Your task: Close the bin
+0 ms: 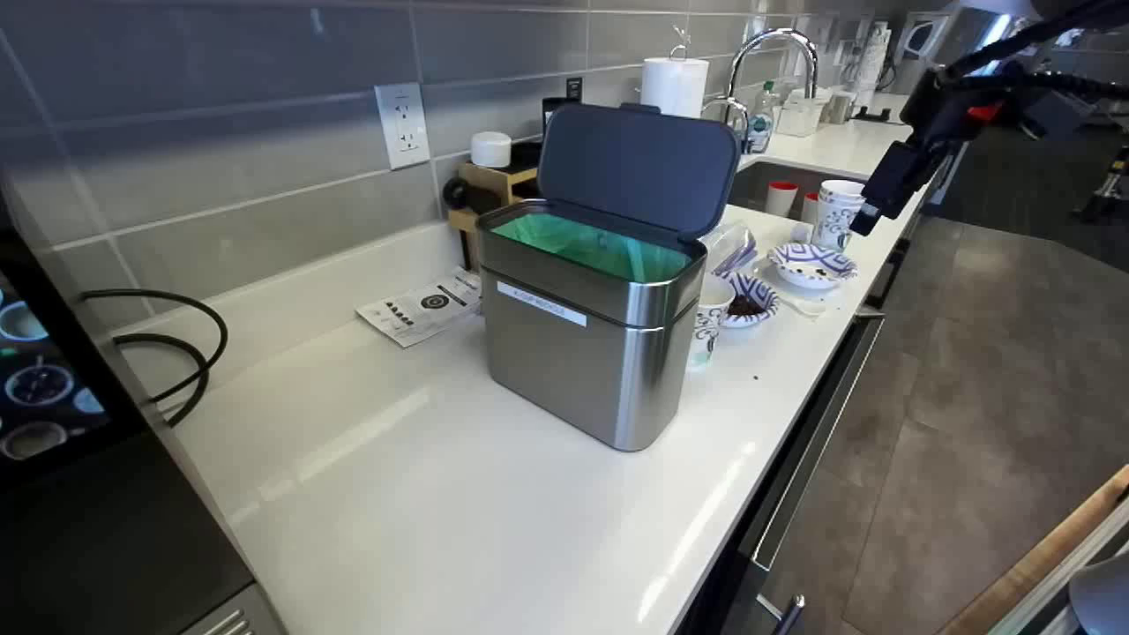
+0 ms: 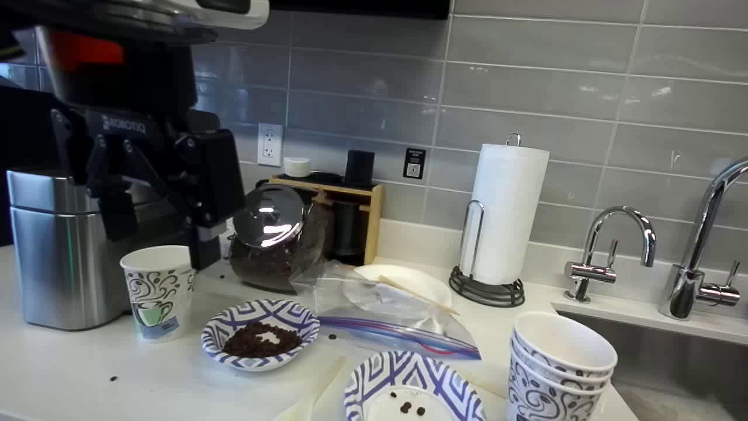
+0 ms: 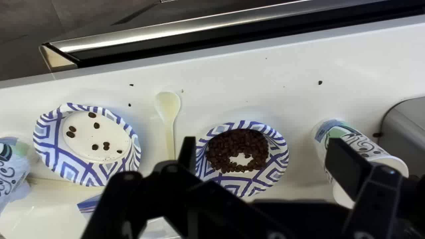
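Gripper (image 3: pixel 264 152): points down above the counter (image 1: pixel 423 511), its fingers set wide apart.
Bin (image 1: pixel 564 353): on the counter, beside a paper cup (image 1: pixel 708 331).
Lid (image 1: pixel 635 168): raised.
Green liner (image 1: pixel 609 251): visible in an exterior view, out of the wrist view.

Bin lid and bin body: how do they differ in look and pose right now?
Colour: the bin lid is dark grey; the bin body is silvery metal.
Shape: the bin lid is a thin panel, while the bin body is a deep box.
Pose: the bin lid stands raised open at the rim; the bin body sits upright on the counter.
Both have rounded corners.
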Controlling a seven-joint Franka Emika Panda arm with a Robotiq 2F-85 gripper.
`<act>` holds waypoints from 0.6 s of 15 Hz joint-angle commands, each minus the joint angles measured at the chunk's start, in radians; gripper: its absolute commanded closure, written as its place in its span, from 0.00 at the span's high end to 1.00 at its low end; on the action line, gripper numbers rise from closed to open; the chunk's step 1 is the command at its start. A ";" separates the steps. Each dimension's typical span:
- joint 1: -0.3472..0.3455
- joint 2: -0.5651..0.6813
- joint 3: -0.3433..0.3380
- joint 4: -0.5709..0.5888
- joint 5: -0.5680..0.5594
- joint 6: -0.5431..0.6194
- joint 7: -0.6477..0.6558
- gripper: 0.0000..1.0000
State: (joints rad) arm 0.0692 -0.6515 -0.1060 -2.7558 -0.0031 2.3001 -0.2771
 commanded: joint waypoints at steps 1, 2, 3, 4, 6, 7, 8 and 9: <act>-0.004 0.001 0.004 -0.001 0.003 -0.003 -0.002 1.00; -0.004 0.002 0.004 -0.003 0.003 -0.003 -0.002 1.00; -0.004 0.003 0.004 -0.004 0.003 -0.003 -0.002 1.00; -0.004 0.004 0.004 -0.004 0.003 -0.003 -0.002 1.00; -0.004 0.004 0.004 -0.004 0.003 -0.003 -0.002 1.00; -0.004 0.004 0.004 -0.004 0.003 -0.003 -0.002 1.00; -0.006 0.021 0.007 0.011 0.016 0.000 0.023 1.00; 0.004 0.031 0.000 0.022 0.031 0.009 0.021 1.00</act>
State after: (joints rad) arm 0.0686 -0.6473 -0.1058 -2.7566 -0.0030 2.3001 -0.2725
